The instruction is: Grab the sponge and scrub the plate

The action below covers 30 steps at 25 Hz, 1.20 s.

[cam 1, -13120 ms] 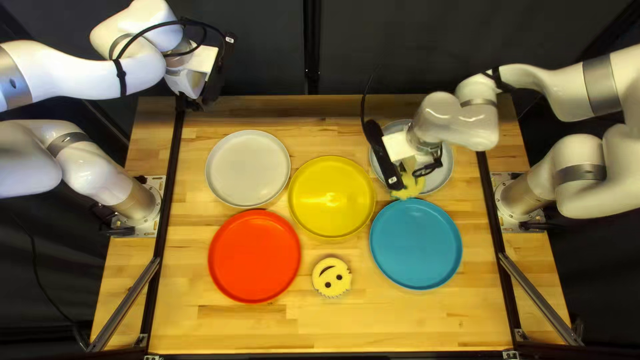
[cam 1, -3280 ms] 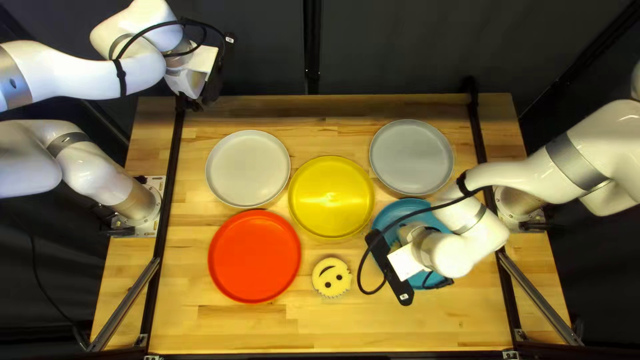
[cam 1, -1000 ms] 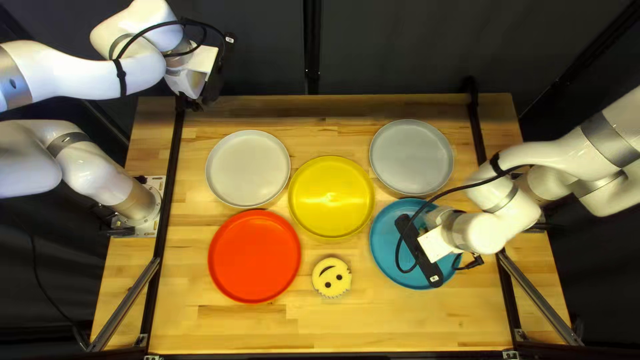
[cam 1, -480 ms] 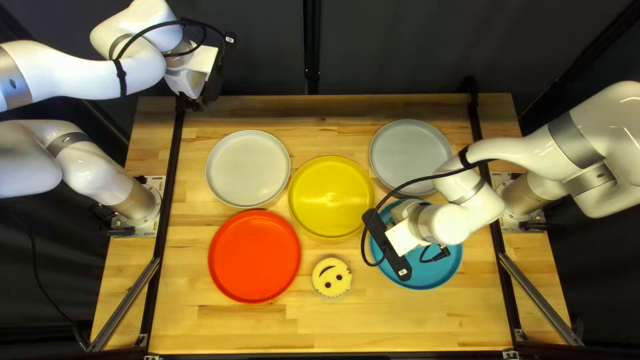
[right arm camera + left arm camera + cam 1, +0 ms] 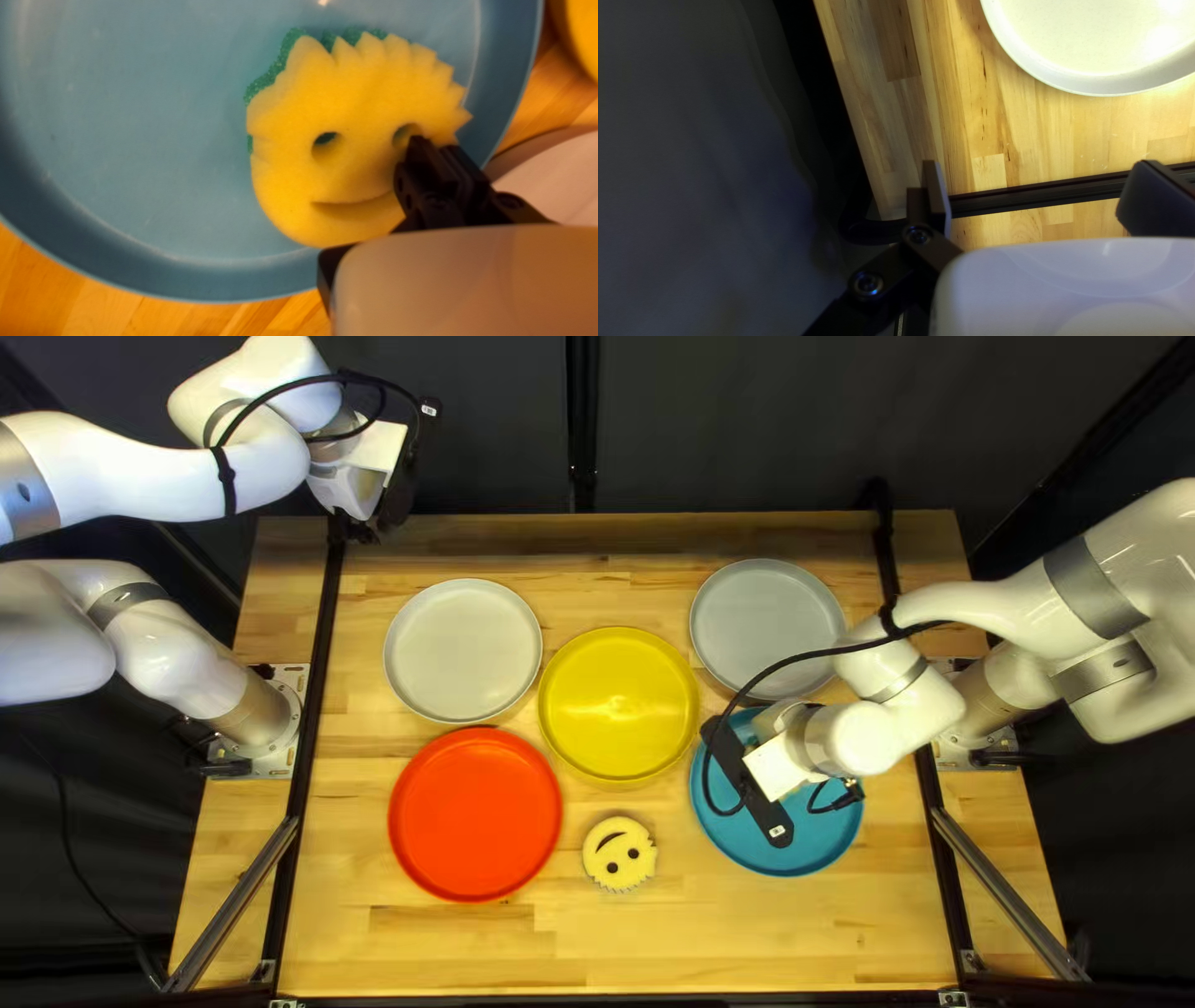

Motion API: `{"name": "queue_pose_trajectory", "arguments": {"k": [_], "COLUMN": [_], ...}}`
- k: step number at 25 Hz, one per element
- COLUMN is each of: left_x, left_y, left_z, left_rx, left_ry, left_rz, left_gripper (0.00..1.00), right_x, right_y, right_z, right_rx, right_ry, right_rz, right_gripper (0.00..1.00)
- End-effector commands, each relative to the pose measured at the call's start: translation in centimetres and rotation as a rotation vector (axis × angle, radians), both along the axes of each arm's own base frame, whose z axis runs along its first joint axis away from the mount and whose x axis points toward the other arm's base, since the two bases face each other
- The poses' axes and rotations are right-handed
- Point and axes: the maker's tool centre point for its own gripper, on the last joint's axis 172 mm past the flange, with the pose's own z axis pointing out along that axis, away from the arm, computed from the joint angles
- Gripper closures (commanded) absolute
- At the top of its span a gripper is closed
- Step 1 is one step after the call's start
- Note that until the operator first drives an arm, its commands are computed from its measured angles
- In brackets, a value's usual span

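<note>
See a wooden surface (image 5: 598, 952), with the left arm (image 5: 118, 473) raised at its left edge and the right arm (image 5: 984, 616) reaching inward from its right. Count five round plates on it: red (image 5: 474, 815) and blue (image 5: 822, 843) at the near side, white (image 5: 463, 651) and grey (image 5: 762, 616) farther back, yellow (image 5: 619, 703) between.

Have the left tool (image 5: 364, 532) up by the far left corner. In its wrist view, find its fingers spread wide, with nothing pinched. Have the right tool (image 5: 774, 767) over the blue plate. In its wrist view, find it clenched on the sponge (image 5: 361, 168), nipping a narrow bit of foam between one eye hole and the edge.

See that sponge inside the blue plate's rim: yellow, round, spiky along one side, with two eye holes, a curved smiling slit and rough green backing peeking out past the edge and through one eye. See a second smiley sponge (image 5: 623, 866) on bare wood, near the yellow plate.

Spot a tiny pale label (image 5: 777, 830) on the right tool's black bar, print too small to tell.
</note>
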Motion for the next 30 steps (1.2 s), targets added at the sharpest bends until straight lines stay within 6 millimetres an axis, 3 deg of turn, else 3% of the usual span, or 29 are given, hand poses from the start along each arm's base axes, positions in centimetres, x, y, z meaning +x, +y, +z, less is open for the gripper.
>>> {"name": "queue_pose_trajectory", "arguments": {"k": [1,5,12,17,23,30], "left_x": [0.0,0.0,0.0,0.0,0.0,0.0], "left_y": [0.0,0.0,0.0,0.0,0.0,0.0], "left_z": [0.0,0.0,0.0,0.0,0.0,0.0], "left_rx": [0.0,0.0,0.0,0.0,0.0,0.0], "left_ry": [0.0,0.0,0.0,0.0,0.0,0.0], "left_rz": [0.0,0.0,0.0,0.0,0.0,0.0], "left_gripper": [0.0,0.0,0.0,0.0,0.0,0.0], "right_x": [-1.2,-0.2,4.0,5.8,5.1,1.7], "right_y": [-0.7,-0.6,-0.9,-1.7,-2.3,-2.3], "right_z": [0.0,0.0,0.0,0.2,-0.3,-1.0], "right_rx": [0.004,0.006,0.009,0.009,0.013,0.022], "right_ry": [0.019,0.016,-0.016,-0.032,-0.029,-0.008], "right_rz": [-0.022,-0.026,-0.001,0.014,0.014,-0.004], "right_gripper": [1.0,1.0,1.0,1.0,1.0,1.0]}}
